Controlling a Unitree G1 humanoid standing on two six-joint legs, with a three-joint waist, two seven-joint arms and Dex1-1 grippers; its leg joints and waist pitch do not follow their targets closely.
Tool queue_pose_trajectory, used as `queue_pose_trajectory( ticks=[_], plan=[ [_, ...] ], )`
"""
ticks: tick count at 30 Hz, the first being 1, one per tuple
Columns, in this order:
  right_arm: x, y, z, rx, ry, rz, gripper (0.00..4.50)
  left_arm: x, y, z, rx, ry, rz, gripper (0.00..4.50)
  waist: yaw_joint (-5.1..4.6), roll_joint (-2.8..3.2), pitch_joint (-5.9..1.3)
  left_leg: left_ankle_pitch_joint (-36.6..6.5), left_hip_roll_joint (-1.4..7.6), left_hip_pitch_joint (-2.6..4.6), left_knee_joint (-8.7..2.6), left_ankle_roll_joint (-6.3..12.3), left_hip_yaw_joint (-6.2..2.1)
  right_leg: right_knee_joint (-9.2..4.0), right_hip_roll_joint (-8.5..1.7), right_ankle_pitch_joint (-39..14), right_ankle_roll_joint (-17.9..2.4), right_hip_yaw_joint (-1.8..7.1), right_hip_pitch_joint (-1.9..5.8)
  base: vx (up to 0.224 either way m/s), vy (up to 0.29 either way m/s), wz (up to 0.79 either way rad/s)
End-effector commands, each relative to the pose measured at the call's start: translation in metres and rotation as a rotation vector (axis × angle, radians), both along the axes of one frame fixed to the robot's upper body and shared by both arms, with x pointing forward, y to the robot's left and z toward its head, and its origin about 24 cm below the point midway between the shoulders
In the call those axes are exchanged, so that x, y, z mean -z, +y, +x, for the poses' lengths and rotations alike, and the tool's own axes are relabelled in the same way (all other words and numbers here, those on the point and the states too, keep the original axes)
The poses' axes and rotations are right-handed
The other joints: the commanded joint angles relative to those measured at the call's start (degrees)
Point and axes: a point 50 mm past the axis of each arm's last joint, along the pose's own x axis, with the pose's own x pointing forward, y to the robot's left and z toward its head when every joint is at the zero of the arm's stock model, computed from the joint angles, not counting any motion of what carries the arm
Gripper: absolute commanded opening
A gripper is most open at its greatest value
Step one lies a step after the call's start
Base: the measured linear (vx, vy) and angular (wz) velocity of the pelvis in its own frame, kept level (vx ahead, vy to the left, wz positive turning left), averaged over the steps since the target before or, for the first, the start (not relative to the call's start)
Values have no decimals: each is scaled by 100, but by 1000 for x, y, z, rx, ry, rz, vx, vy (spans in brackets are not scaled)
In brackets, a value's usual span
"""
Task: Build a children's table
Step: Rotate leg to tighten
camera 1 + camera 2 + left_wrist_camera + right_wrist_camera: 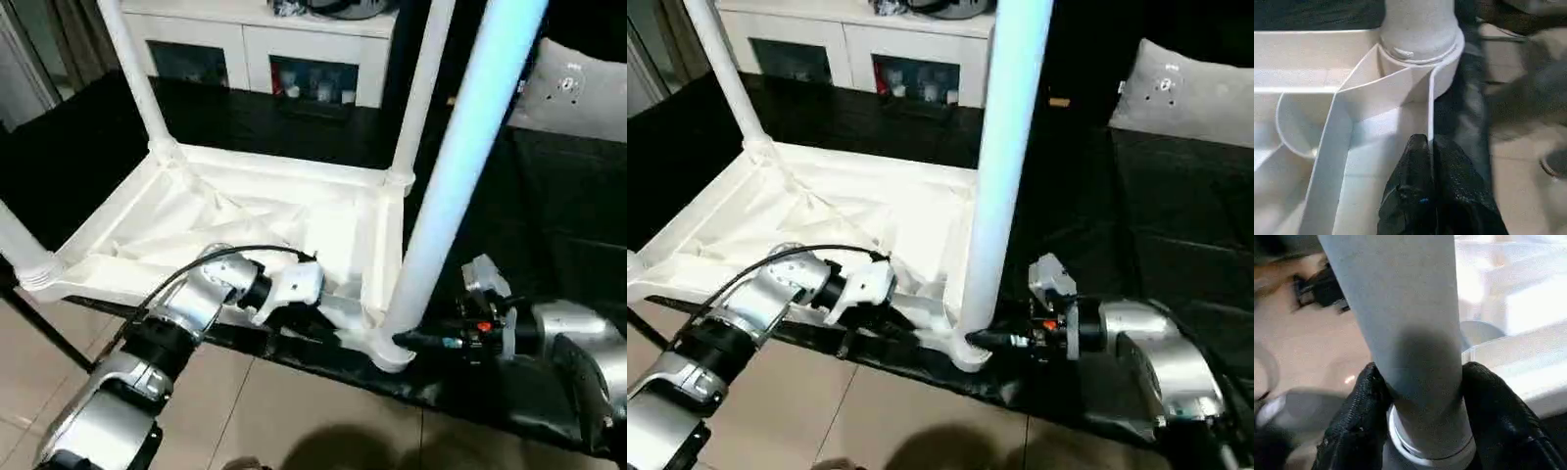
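Table top (pixel 245 211): upside down, three legs already standing in corner sockets. Fourth leg (pixel 460 166): upright in near socket, clamped low by right claw (pixel 1420 401). Left claw (pixel 1430 191): pinched on rim wall (pixel 1431 112) beside that socket. Remaining, likely: final seating, flipping.
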Motion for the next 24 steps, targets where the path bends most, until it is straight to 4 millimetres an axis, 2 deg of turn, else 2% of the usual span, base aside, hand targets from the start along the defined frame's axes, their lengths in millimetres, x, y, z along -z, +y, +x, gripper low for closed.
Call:
queue_pose_trajectory(
  ticks=[1,2,3,5,6,10,13,14,15,17,18,20,21,22,23,24],
  plan=[
    [-2,30,2,-6,-29,36,193,-9,-28,6,-63,-47,-82,0,-44,-99,-306,-1154,211,23,-424,278,-65,-528,-373,-2709,-609,266,282,0,0,0],
    [-1,33,7,66,-42,25,193,-9,-32,8,-94,-51,-90,0,-87,-118,-299,-1263,168,31,-414,226,-77,-591,-384,-3102,-441,230,302,0,0,0],
    [-1,39,15,184,-47,37,193,-10,-39,11,-151,-59,-102,0,-150,-127,-291,-1244,165,4,-426,182,-86,-608,-365,-3207,-336,220,290,0,0,0],
    [-2,47,21,303,-38,63,193,-11,-47,15,-212,-69,-111,0,-225,-114,-301,-1324,142,-7,-421,139,-111,-636,-368,-3347,-217,180,294,0,0,0],
    [-3,49,23,332,-31,69,193,-11,-49,16,-228,-73,-113,0,-286,-118,-307,-1342,138,0,-420,142,-114,-648,-356,-3290,-207,182,279,0,0,0],
    [0,64,28,508,-1,56,191,-14,-61,23,-332,-97,-130,0,-369,-115,-309,-1227,125,-29,-410,268,-99,-636,-346,-3068,-278,214,271,0,0,0],
    [2,75,30,611,17,78,191,-18,-75,26,-408,-105,-164,0,-378,-93,-330,-1167,132,-6,-413,265,-97,-621,-348,-2889,-343,227,256,0,0,0],
    [1,77,30,617,2,85,191,-19,-79,26,-409,-108,-169,0,-370,-75,-337,-1109,153,-19,-423,294,-104,-586,-356,-2671,-413,249,271,0,0,0],
    [1,77,31,616,-10,88,247,-19,-80,26,-406,-111,-170,0,-369,-61,-340,-1079,157,-24,-427,309,-103,-580,-349,-2559,-441,250,275,0,0,0],
    [1,75,30,621,-29,87,264,-19,-82,25,-398,-118,-166,0,-361,-75,-348,-991,171,-42,-430,387,-103,-522,-351,-2168,-575,275,303,0,0,0],
    [0,72,30,625,-38,88,286,-18,-81,25,-385,-127,-159,0,-351,-34,-351,-960,174,-47,-428,411,-105,-506,-360,-2069,-634,279,314,0,0,0],
    [0,64,29,638,-63,69,298,-16,-78,24,-366,-144,-147,0,-347,-54,-353,-922,179,-51,-425,440,-97,-503,-362,-1966,-681,286,323,0,0,0],
    [-1,61,29,643,-75,66,307,-16,-77,24,-358,-152,-144,0,-340,-53,-355,-901,177,-55,-423,449,-98,-497,-364,-1939,-697,286,330,0,0,0],
    [-2,52,30,650,-107,46,307,-14,-72,25,-345,-175,-121,0,-325,-26,-351,-895,174,-59,-423,468,-100,-499,-365,-1932,-702,286,334,0,0,0],
    [-2,51,30,655,-113,40,312,-14,-71,26,-346,-179,-118,0,-319,-42,-352,-919,176,-54,-419,476,-94,-501,-362,-1946,-693,288,337,0,0,0],
    [-2,44,30,669,-151,12,332,-13,-68,27,-345,-204,-103,0,-300,-46,-349,-918,178,-55,-422,464,-95,-503,-369,-2005,-676,286,333,0,0,0]
  ],
)
